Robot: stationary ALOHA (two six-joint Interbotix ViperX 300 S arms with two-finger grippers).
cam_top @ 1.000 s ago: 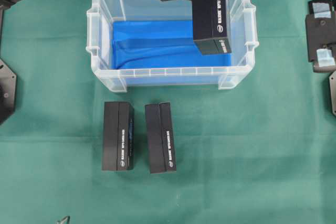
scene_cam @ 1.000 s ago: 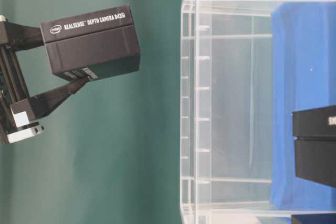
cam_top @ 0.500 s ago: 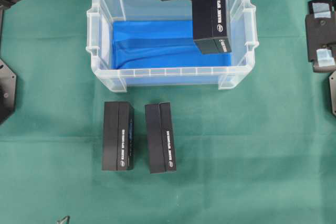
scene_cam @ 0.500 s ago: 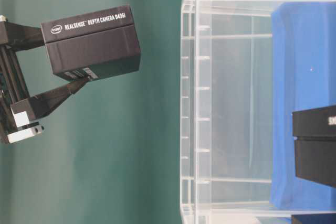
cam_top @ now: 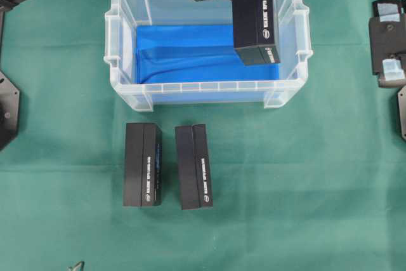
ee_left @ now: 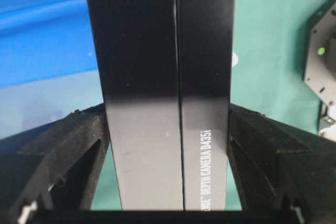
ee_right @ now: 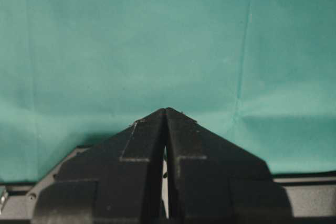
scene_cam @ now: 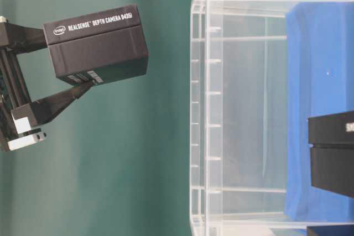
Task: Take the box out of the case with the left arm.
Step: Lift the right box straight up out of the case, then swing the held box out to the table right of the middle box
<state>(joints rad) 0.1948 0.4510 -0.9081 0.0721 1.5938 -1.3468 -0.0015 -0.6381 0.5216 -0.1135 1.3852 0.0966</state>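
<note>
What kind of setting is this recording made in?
Probably a robotics lab bench: a table under green cloth, two fixed arms, the left gripper holding a camera box above a clear case.

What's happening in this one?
The left gripper is shut on a black box, its fingers clamping both sides, and holds it up over the right end of the clear case. Two similar boxes lie on the green cloth in front of the case. The right gripper is shut and holds nothing.
</note>
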